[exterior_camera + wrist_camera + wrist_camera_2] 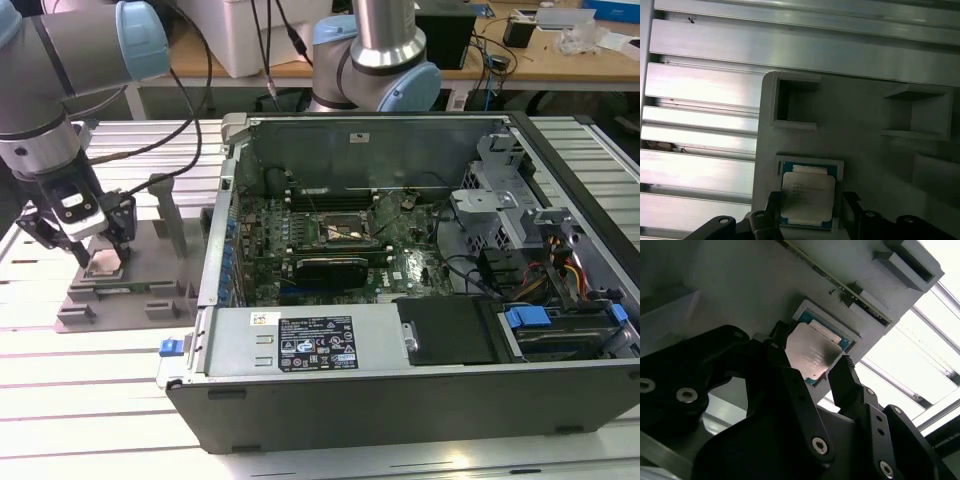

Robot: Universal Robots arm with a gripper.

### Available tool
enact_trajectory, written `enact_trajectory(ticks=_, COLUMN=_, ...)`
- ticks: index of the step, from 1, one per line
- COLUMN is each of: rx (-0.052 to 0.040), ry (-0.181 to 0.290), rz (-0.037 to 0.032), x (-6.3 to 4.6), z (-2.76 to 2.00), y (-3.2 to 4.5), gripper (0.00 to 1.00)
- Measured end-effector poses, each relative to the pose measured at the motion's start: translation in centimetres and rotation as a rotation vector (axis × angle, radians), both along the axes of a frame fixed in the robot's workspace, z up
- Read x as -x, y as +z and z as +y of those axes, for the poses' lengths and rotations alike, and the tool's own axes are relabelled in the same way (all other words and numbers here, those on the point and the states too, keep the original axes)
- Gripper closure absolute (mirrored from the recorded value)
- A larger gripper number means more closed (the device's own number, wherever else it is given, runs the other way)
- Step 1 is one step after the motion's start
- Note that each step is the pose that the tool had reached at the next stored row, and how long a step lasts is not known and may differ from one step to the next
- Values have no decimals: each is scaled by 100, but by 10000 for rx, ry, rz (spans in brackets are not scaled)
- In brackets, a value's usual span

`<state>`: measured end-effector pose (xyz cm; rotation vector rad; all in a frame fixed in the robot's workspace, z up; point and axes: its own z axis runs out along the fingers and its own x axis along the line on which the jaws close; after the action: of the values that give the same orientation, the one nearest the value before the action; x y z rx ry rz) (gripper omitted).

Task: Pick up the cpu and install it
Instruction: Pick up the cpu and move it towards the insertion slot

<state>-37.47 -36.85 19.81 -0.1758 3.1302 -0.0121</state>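
Note:
The cpu [807, 194] is a small square chip with a shiny silver top and a teal rim. It lies flat in a shallow recess of the grey holder block [120, 290] at the exterior view's left, beside the computer case. My gripper [92, 258] is down over it. Both wrist views show a black finger on each of two opposite sides of the cpu [811, 354], close to its edges, with a narrow gap showing at one side. The jaws stand open around the chip. The black-and-metal socket frame [343, 232] lies on the motherboard inside the case.
The open computer case [400, 300] fills the middle and right, with a black card [330, 268] in front of the socket and cables at the right. A second robot arm [380, 60] stands behind the case. Grey posts [170, 215] rise from the holder block. Slatted aluminium table [700, 90] lies around.

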Motion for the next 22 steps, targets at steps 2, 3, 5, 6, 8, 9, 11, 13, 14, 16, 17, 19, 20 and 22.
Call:
enact_trajectory(ticks=2, rx=1, ry=-3, rz=2, x=8, z=9, y=-12, gripper=40)
enact_trajectory(ticks=3, rx=1, ry=-2, rz=1, x=17, z=15, y=-20, gripper=40)
enact_trajectory(ticks=5, rx=0, ry=-1, rz=0, x=21, z=28, y=-50, gripper=40)
enact_trajectory(ticks=6, rx=1, ry=-1, rz=1, x=22, z=33, y=-58, gripper=40)
enact_trajectory(ticks=8, rx=1, ry=0, rz=2, x=22, z=40, y=-73, gripper=40)
enact_trajectory(ticks=9, rx=2, ry=1, rz=3, x=24, z=40, y=-78, gripper=40)
enact_trajectory(ticks=11, rx=0, ry=-1, rz=0, x=29, z=41, y=-88, gripper=40)
enact_trajectory(ticks=13, rx=2, ry=-1, rz=2, x=30, z=41, y=-88, gripper=40)
enact_trajectory(ticks=14, rx=1, ry=-1, rz=2, x=30, z=41, y=-88, gripper=40)
enact_trajectory(ticks=16, rx=1, ry=-1, rz=2, x=30, z=41, y=-88, gripper=40)
enact_trajectory(ticks=17, rx=1, ry=-1, rz=1, x=30, z=41, y=-88, gripper=40)
enact_trajectory(ticks=19, rx=3, ry=-2, rz=3, x=31, z=41, y=-87, gripper=40)
enact_trajectory(ticks=20, rx=3, ry=-2, rz=4, x=31, z=41, y=-87, gripper=41)
enact_trajectory(ticks=22, rx=1, ry=-2, rz=2, x=31, z=40, y=-88, gripper=45)
